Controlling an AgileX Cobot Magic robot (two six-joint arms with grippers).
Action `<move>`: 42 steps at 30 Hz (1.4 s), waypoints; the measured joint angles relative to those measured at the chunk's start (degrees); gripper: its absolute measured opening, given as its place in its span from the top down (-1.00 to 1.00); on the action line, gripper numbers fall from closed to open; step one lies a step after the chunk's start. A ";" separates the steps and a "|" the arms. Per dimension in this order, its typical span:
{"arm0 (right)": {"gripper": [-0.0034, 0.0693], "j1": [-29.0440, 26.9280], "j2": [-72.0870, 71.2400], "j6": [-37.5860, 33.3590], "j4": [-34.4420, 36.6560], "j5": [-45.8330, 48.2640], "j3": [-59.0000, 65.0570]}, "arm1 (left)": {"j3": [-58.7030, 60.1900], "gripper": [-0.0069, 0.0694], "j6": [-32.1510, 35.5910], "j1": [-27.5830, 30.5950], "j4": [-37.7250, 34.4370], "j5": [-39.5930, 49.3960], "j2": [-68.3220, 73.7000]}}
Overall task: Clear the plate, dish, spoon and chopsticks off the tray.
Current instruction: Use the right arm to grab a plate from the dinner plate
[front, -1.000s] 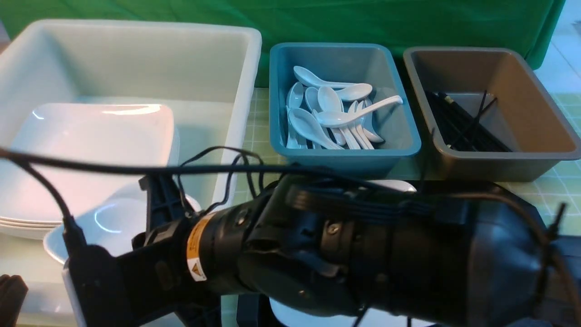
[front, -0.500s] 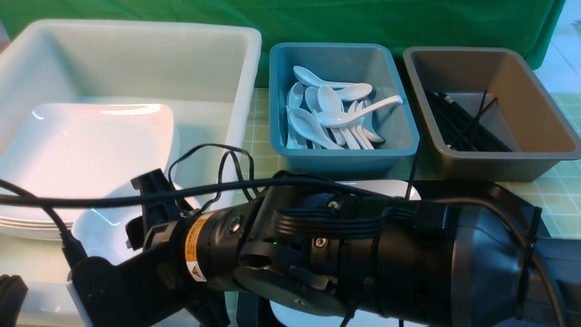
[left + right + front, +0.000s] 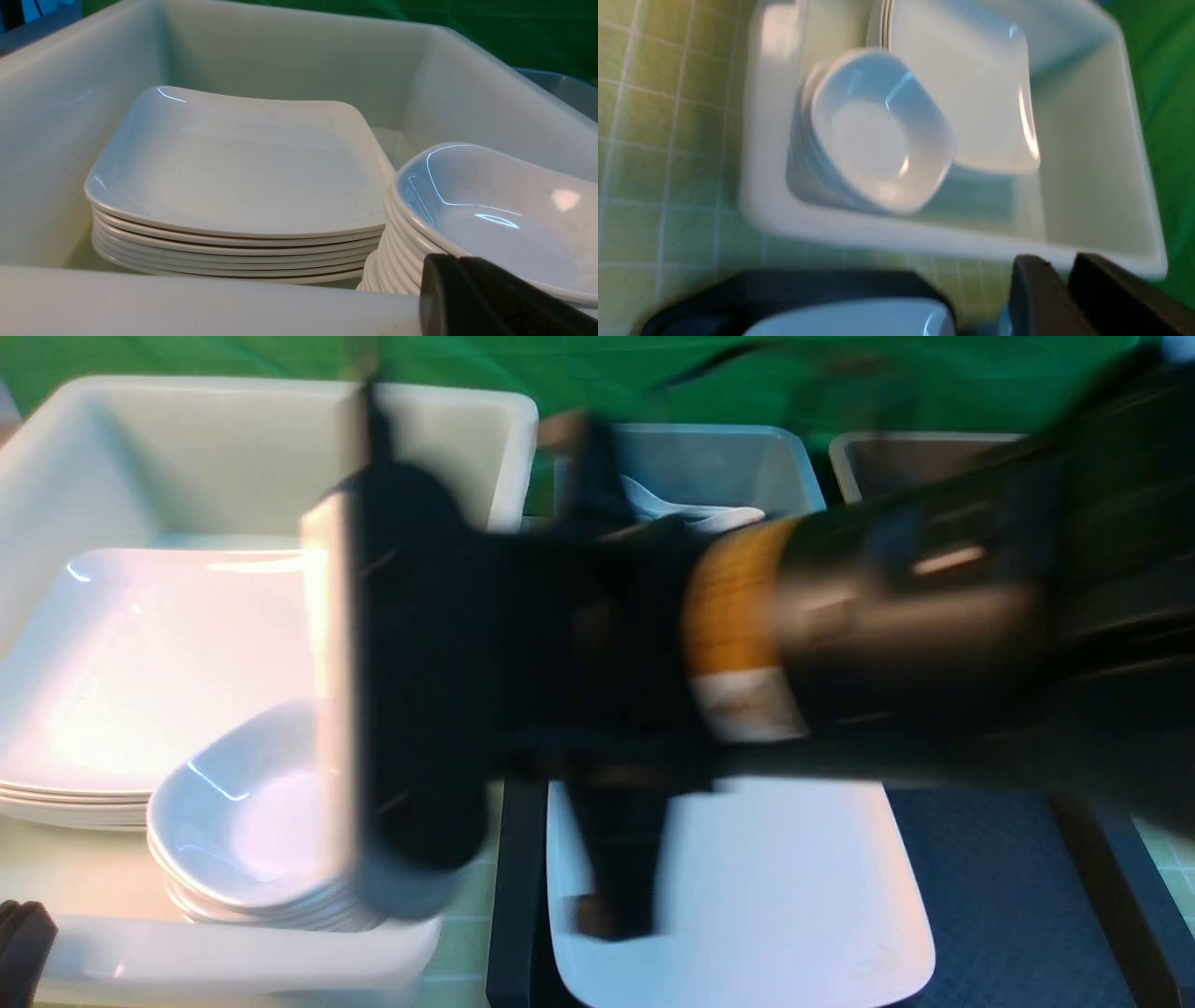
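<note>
Green cloth point(image 3: 653, 373) backs a worktop point(image 3: 654, 116) covered in a pale green grid mat. At the left on it stands a white tub point(image 3: 280, 392) holding a stack of square plates point(image 3: 159, 663) and, just beside them on the near side, a stack of small bowls point(image 3: 252, 821). Right of the tub, at the near edge, lies the tray point(image 3: 990, 896) with the plate point(image 3: 794, 896) flat on its left part. Behind the tray are a teal bin point(image 3: 728, 457) with white spoons point(image 3: 691, 509) in it and a brown bin point(image 3: 896, 457). The right arm point(image 3: 887, 644), badly blurred, reaches across the front view from the right, above the tray and tub. Its tool point(image 3: 1057, 266) hangs over the tub's right rim, fingers close together with nothing between them. The left tool point(image 3: 462, 294) shows only as one dark finger by the tub's near wall, next to the bowls; its fingers are together and it holds nothing
</note>
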 joint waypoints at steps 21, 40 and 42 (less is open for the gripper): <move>0.91 0.00 -36.20 62.23 -8.26 23.49 34.32 | 0.00 0.82 -0.09 0.00 0.00 0.00 0.00; 0.91 -16.71 -36.20 50.00 -3.72 25.21 25.16 | 0.00 0.82 -0.09 0.00 0.00 0.00 0.00; 0.91 -19.75 -35.71 45.39 -2.18 25.91 18.91 | 0.00 0.82 -0.09 0.00 0.00 0.00 0.00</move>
